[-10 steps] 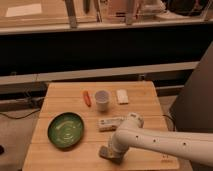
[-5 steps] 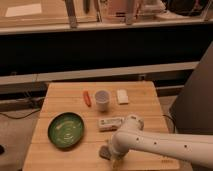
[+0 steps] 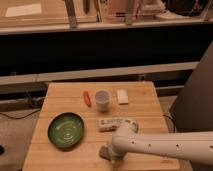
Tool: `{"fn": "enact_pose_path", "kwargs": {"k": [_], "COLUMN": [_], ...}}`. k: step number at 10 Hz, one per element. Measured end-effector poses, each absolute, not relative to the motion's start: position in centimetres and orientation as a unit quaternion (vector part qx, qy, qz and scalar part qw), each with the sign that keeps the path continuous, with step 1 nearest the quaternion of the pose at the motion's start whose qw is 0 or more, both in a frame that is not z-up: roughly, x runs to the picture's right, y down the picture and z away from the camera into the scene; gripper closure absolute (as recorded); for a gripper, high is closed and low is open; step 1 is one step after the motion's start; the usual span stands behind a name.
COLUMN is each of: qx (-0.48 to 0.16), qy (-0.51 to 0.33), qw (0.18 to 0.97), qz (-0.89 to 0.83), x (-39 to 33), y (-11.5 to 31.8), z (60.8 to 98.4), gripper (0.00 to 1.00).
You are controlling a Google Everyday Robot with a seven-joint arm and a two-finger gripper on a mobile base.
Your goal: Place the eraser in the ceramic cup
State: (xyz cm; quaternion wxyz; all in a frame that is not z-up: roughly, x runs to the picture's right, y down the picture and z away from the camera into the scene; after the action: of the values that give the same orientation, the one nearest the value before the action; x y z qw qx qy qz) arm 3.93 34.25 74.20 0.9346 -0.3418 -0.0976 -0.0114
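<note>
The eraser [image 3: 104, 151] is a dark grey block lying near the front edge of the wooden table [image 3: 145, 107]; only part of it shows under my arm. My gripper [image 3: 111, 153] is down at the eraser, at the end of the white arm that comes in from the right. The arm covers most of the gripper. The ceramic cup [image 3: 102, 100] is small and white. It stands upright near the back middle of the table, well behind the gripper.
A green round plate [image 3: 66, 130] lies at the front left. A long white labelled tube [image 3: 116, 123] lies just behind the arm. A small white pad [image 3: 122, 96] sits to the right of the cup and an orange stick [image 3: 87, 98] to its left.
The arm's wrist has sunk slightly toward the table front. The gripper stays at the eraser; nothing else has moved.
</note>
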Motion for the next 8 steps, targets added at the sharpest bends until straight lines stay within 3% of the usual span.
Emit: {"fn": "enact_pose_path", "kwargs": {"k": [6,8], "qx": [-0.33,-0.324], "qy": [-0.09,-0.094], "qw": [0.939,0.941], "qz": [-0.008,-0.006], "x": [4.8,5.2], "y": [33.8,33.4], "z": [74.1,73.9], "gripper": [0.99,1.0]}}
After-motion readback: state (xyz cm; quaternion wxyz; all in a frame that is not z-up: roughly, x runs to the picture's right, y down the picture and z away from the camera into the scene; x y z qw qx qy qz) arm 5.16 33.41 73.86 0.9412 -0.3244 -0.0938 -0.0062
